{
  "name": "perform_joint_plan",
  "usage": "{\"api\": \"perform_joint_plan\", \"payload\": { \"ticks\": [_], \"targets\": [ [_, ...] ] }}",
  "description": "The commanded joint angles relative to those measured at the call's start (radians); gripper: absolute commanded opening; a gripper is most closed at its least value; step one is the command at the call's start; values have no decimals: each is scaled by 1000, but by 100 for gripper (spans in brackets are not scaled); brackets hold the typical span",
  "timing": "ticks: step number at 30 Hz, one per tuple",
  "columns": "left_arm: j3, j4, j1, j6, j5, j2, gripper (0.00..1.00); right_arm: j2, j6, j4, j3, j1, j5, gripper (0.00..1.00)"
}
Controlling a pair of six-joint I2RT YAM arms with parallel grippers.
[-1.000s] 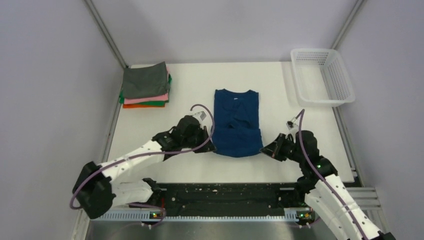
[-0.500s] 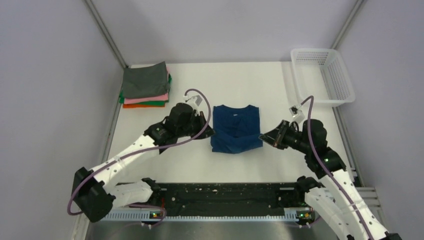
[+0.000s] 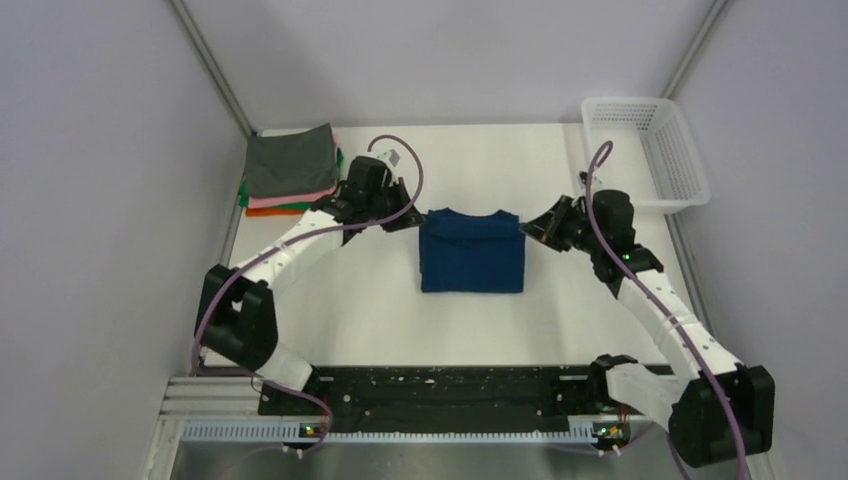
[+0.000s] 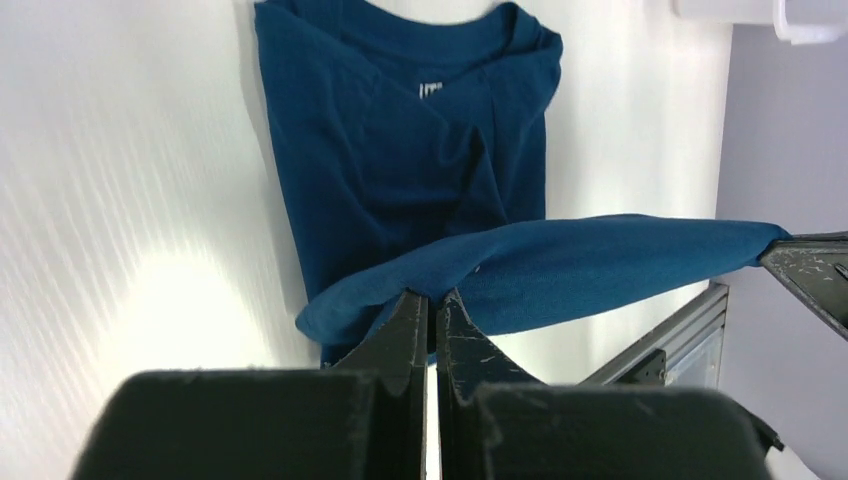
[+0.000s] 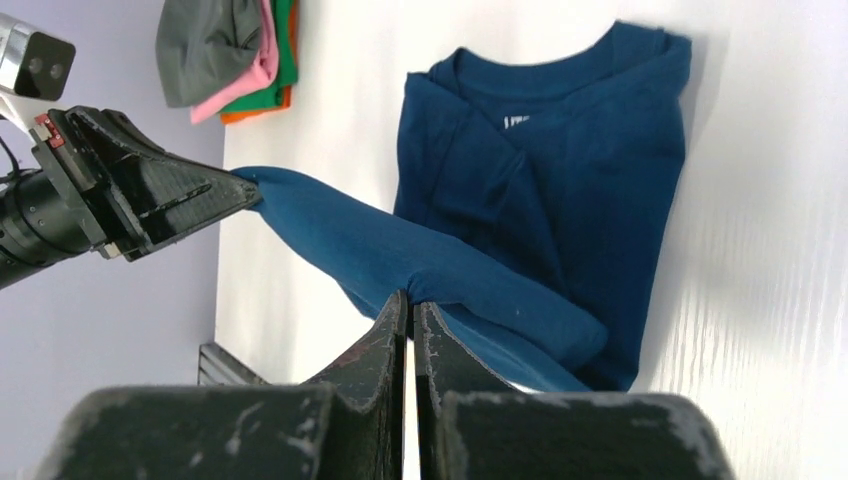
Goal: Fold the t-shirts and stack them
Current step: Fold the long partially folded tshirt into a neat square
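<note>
The left pincer [image 4: 432, 300] is closed tight on a fold of the navy t-shirt [image 4: 420, 150], a corner of the cloth being pinched between its jaws. The right pincer [image 5: 410, 300] is likewise closed on the opposite corner of the same edge. Between the two, that edge is held stretched in a taut band, raised above the rest of the shirt, which lies flat on the white tabletop [image 3: 350, 300] with its collar at the far end.

From above, the shirt is seen as a near-square navy block at the middle of the tabletop, with one pincer at each of its far corners, just beside the collar.

A small white print [image 5: 517, 122] is seen inside the neck of the shirt; it is too small to be read.

A stack of folded t-shirts [image 3: 290, 170] is set at the far left corner, well apart from the navy one, just behind the left arm: grey on top, then pink, green and orange.

A white mesh basket [image 3: 640, 160] is placed at the far right corner, beyond the right pincer; only its own mesh floor is seen within.
</note>
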Motion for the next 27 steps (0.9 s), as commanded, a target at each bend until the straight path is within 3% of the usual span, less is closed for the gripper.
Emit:
{"api": "perform_joint_plan", "payload": {
  "ticks": [1,12,19,24,26,27],
  "targets": [
    [104,57,54,46,65,102,0,93,-31,158,70,-38,-18,0],
    [285,36,111,69,123,334,0,387,-50,316,144,-141,-103,0],
    [390,47,117,65,81,490,0,560,-55,389,177,-154,-73,0],
    [438,27,118,51,-17,552,0,711,-126,320,284,-156,-81,0],
    [463,18,118,50,-16,569,13,769,-139,320,310,-156,-89,5],
    [470,13,119,47,-20,573,30,787,-146,310,324,-156,-91,17]
  ]
}}
